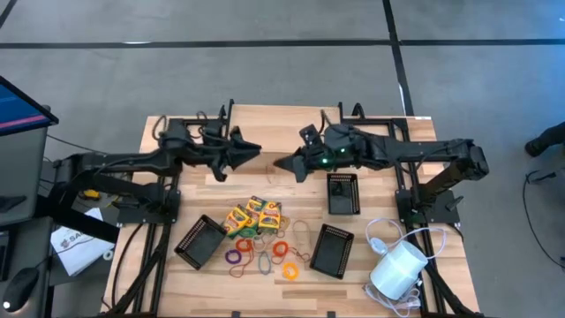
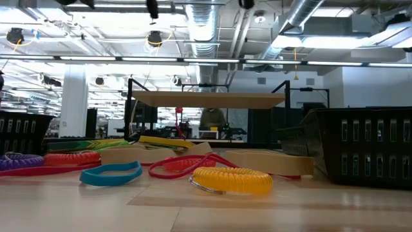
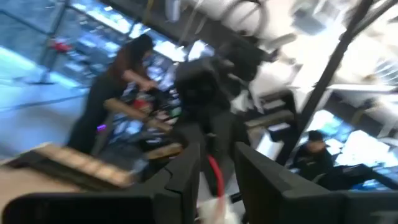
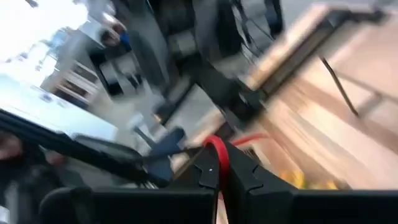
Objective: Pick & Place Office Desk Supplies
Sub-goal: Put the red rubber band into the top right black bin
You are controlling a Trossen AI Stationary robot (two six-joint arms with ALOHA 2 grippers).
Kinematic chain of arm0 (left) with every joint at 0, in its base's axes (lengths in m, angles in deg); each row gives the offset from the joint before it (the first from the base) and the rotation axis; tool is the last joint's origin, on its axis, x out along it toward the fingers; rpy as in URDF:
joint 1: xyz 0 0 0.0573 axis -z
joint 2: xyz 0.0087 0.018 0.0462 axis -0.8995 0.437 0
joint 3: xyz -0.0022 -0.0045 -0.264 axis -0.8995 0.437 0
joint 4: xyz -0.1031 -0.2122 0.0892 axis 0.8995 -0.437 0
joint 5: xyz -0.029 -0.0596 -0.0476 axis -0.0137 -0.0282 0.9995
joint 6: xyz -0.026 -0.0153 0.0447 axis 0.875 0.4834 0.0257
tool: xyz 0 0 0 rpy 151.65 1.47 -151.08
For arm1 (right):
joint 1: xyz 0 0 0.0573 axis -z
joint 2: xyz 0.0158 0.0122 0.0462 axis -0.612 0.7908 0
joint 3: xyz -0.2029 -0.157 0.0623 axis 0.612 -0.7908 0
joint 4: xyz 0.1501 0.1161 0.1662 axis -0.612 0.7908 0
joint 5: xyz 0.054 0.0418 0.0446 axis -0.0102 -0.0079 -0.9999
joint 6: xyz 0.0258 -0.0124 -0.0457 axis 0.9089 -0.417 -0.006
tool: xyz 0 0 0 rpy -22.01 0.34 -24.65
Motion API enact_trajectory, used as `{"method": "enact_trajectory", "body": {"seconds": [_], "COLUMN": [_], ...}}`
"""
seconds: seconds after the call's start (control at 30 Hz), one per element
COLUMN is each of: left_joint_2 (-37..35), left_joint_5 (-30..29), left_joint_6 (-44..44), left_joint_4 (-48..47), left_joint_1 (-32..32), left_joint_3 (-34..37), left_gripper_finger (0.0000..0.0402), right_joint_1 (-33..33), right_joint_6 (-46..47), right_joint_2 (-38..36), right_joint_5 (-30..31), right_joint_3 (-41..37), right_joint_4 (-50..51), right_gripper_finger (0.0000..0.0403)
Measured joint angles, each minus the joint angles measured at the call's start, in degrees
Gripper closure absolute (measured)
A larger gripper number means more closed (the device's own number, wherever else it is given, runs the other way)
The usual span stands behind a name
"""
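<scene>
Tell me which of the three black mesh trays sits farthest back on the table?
The black mesh rectangular tray just below the right arm; the other two, the left tray and the right tray, flank the coloured loops nearer the front edge.

Two dark, matte black jointed robot arms are seen from above, each built of slim tubular links. A small green light is lit on the right arm (image 1: 328,160). Both end in angular black fingers.
</scene>
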State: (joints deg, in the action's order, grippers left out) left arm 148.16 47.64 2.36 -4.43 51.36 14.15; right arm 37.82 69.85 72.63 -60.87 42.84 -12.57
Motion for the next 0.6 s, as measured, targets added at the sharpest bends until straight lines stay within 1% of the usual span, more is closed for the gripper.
{"method": "enact_trajectory", "body": {"seconds": [0.13,0.3,0.47,0.53,0.6], "left_joint_2": [-5.7,-10.7,-12.3,-12.2,-11.9], "left_joint_5": [0.0,0.0,0.0,0.0,0.0], "left_joint_6": [-2.6,-2.8,-2.9,-2.4,-2.4], "left_joint_4": [-8.8,-15.6,-19.9,-21.2,-21.4], "left_joint_1": [-3.7,-6.7,-7.1,-6.8,-6.4], "left_joint_3": [0.0,0.0,0.0,0.0,0.0], "left_gripper_finger": [0.0296,0.0298,0.0299,0.0300,0.0300], "right_joint_1": [-1.0,-1.6,-1.4,-1.1,-0.9], "right_joint_6": [0.6,1.7,2.2,2.5,2.3], "right_joint_2": [0.0,0.0,0.0,0.0,0.0], "right_joint_5": [1.1,5.6,9.2,9.5,9.5], "right_joint_3": [0.0,0.0,0.0,0.0,0.0], "right_joint_4": [12.7,34.4,53.1,57.8,60.4], "right_gripper_finger": [0.0402,0.0402,0.0402,0.0402,0.0403]}}
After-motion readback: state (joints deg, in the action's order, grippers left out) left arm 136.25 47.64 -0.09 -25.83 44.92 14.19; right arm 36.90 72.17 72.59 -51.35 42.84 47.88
